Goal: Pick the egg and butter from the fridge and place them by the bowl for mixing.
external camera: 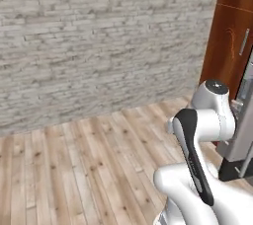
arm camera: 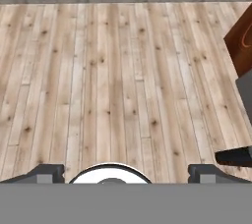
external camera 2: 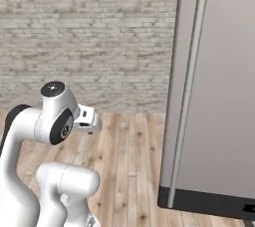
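Note:
The fridge (external camera 2: 219,96) is a tall grey appliance on the right, its door closed, with a long vertical handle (external camera 2: 187,101) down its left side. Its edge also shows in the left base view as the fridge (external camera: 243,135), just beyond my arm. In the hand view my gripper (arm camera: 127,175) looks down at the floor, its two dark fingertips (arm camera: 49,173) far apart with nothing between them, and the fridge's lower corner (arm camera: 245,90) lies to the right. The egg, the butter and the bowl are out of view.
A carved brown wooden cabinet (external camera: 232,26) stands beside the fridge. A grey brick wall (external camera: 99,41) runs across the back. Pale wooden floor (arm camera: 118,80) spreads out to the left of the fridge.

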Motion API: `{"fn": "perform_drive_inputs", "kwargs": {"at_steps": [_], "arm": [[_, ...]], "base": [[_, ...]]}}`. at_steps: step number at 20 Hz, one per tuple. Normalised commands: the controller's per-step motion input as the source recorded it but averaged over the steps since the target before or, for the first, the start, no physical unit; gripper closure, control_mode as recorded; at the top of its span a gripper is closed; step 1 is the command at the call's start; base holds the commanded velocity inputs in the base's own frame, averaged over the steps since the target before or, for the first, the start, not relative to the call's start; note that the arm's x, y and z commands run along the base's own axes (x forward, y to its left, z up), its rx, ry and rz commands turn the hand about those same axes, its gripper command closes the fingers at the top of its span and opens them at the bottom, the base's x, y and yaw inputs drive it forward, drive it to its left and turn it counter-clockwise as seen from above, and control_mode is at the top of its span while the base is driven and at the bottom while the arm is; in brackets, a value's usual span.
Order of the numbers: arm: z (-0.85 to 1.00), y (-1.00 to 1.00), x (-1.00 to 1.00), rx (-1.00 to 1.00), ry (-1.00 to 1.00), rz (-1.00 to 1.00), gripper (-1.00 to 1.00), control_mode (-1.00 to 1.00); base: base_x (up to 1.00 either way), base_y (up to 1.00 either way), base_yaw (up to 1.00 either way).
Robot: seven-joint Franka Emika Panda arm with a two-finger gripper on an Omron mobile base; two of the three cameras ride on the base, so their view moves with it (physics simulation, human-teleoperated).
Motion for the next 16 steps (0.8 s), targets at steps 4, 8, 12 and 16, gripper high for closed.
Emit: {"fn": "perform_drive_inputs", "kwargs": {"at_steps": [4,8,12,16], "arm": [[0.0,0.0,0.0,0.0,0.0,0.0,-1.0,1.0],[0.0,0.0,0.0,0.0,0.0,0.0,-1.0,1.0],[0.0,0.0,0.0,0.0,0.0,0.0,-1.0,1.0],[0.0,0.0,0.0,0.0,0.0,0.0,-1.0,1.0]], "base": [[0.82,0.33,-0.19],[0.72,0.33,-0.31],[0.5,0.32,-0.58],[0.38,0.29,-0.71]]}}
